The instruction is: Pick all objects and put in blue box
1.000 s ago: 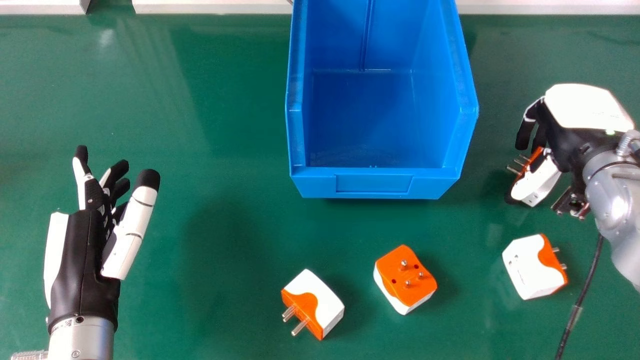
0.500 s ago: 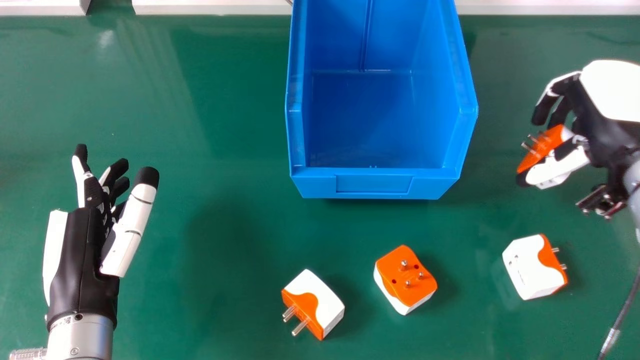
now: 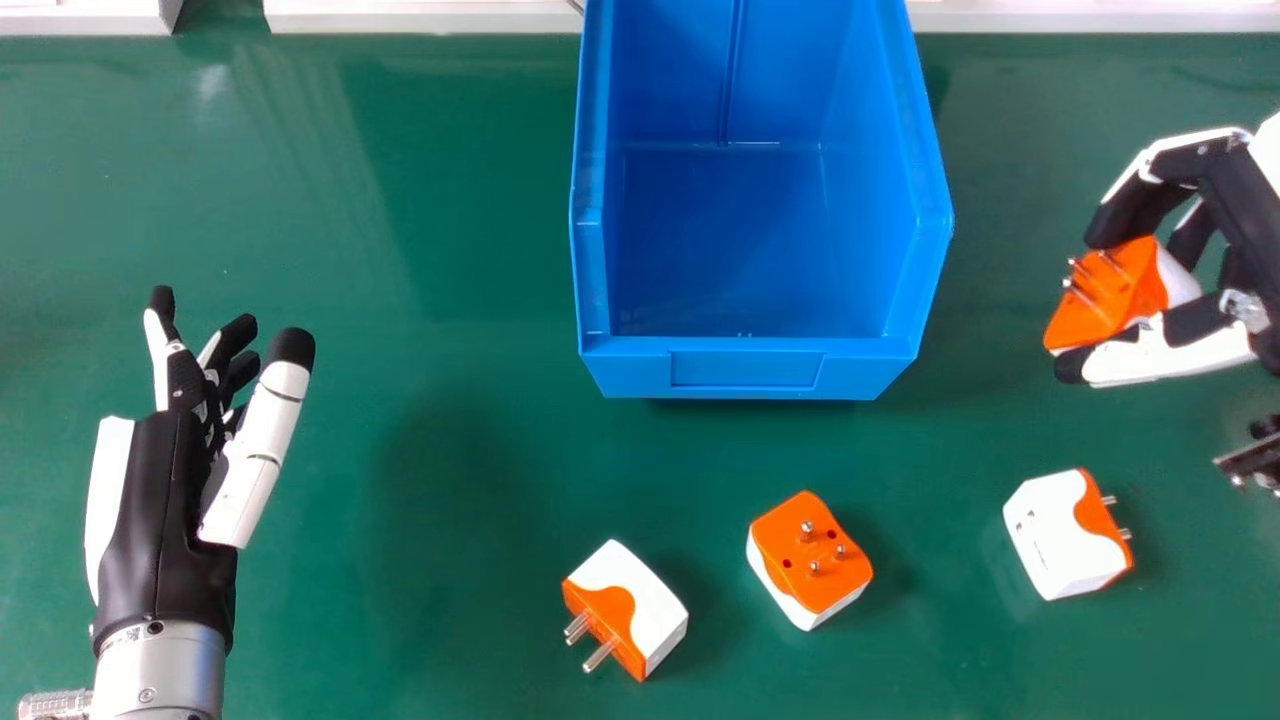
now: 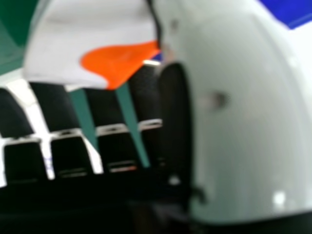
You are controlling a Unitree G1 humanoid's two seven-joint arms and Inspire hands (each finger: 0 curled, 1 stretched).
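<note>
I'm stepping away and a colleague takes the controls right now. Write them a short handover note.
Right hand: fingers curled round one orange-and-white plug adapter, right of the blue plastic box.
Left hand: open, holding nothing, left of the box.
On the green table, nearer the robot than the box: left adapter, middle adapter, right adapter.
Done: one adapter grasped, not yet boxed.
To do: put it in the box, then the other three.

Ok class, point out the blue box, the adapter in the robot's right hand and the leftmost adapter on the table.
Blue box (image 3: pixel 745 368): head view, on its front wall.
Held adapter (image 3: pixel 1136 284): head view, on its orange face.
Leftmost adapter (image 3: pixel 644 604): head view, on its white casing.
</note>
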